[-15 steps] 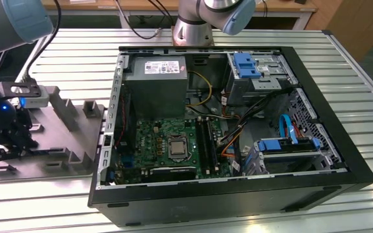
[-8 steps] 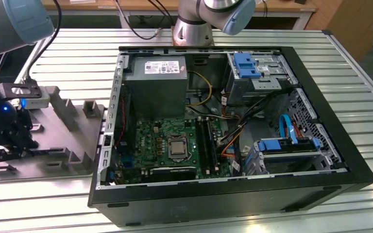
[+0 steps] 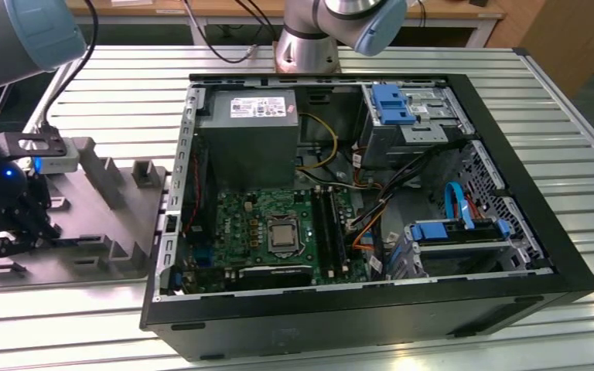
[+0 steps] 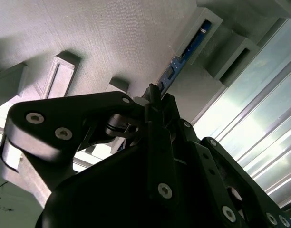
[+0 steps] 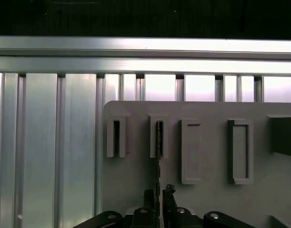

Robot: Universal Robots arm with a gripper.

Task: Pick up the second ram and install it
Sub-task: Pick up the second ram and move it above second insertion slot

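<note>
On the slatted aluminium table (image 3: pixel 90 85), the gripper (image 5: pixel 158 194) straddles the second ram (image 5: pixel 158 156), its jaws slightly apart on either side of the strip. The ram stands on edge in the grey tray (image 5: pixel 207 114). Pickup looks unfinished, and installation in the open computer case (image 3: pixel 380 309) remains.
</note>
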